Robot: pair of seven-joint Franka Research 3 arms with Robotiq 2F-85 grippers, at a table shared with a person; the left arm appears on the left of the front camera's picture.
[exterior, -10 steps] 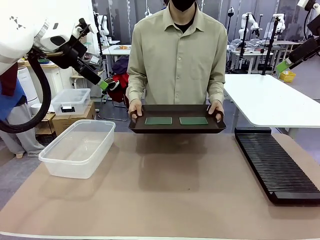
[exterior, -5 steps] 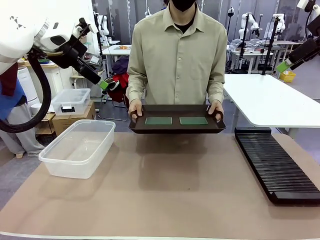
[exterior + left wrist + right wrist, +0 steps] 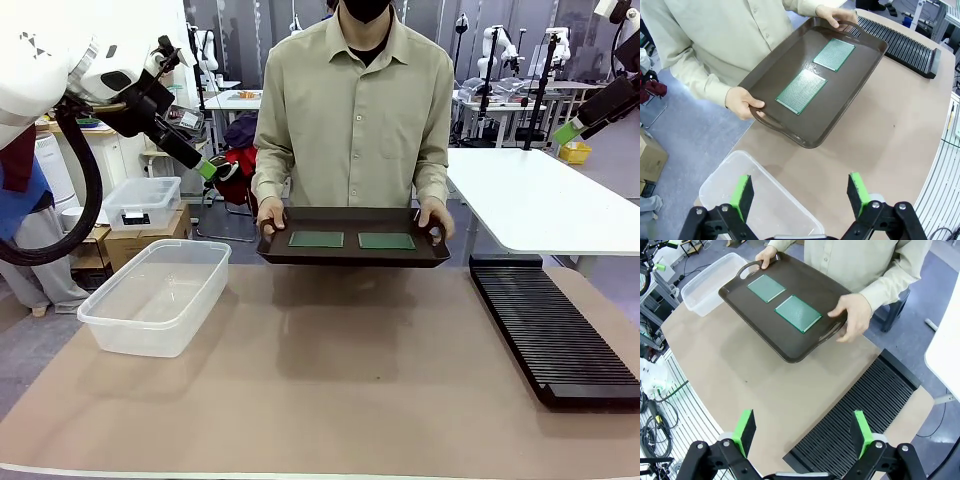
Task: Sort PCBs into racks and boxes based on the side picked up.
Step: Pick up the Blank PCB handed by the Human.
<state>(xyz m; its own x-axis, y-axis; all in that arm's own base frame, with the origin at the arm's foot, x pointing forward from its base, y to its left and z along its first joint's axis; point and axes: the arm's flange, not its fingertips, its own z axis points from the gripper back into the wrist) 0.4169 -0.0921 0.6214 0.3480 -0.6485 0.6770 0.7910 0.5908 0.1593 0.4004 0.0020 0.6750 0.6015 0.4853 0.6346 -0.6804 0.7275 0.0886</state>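
Pick not yet begun. Two green boards (image 3: 316, 240) lying side by side mid-tray (image 3: 350, 258), held by a person (image 3: 355, 110) over the tabletop's (image 3: 340, 370) far edge. Tub (image 3: 150, 335) at left edge, rack (image 3: 550, 325) at right. Left claw (image 3: 800, 192) and right claw (image 3: 802, 432) spread wide, empty, raised. Next, by judgement: reach down, pinch one thin board's edge.

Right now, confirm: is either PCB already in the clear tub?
No, both PCBs lie flat on the brown tray the person holds.

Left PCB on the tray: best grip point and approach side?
Left PCB lies flat mid-floor of the tray, apart from the right PCB and the rim. Probably best to come straight down and pinch across its shorter width, on the two long edges; the flat face offers nothing to grasp.
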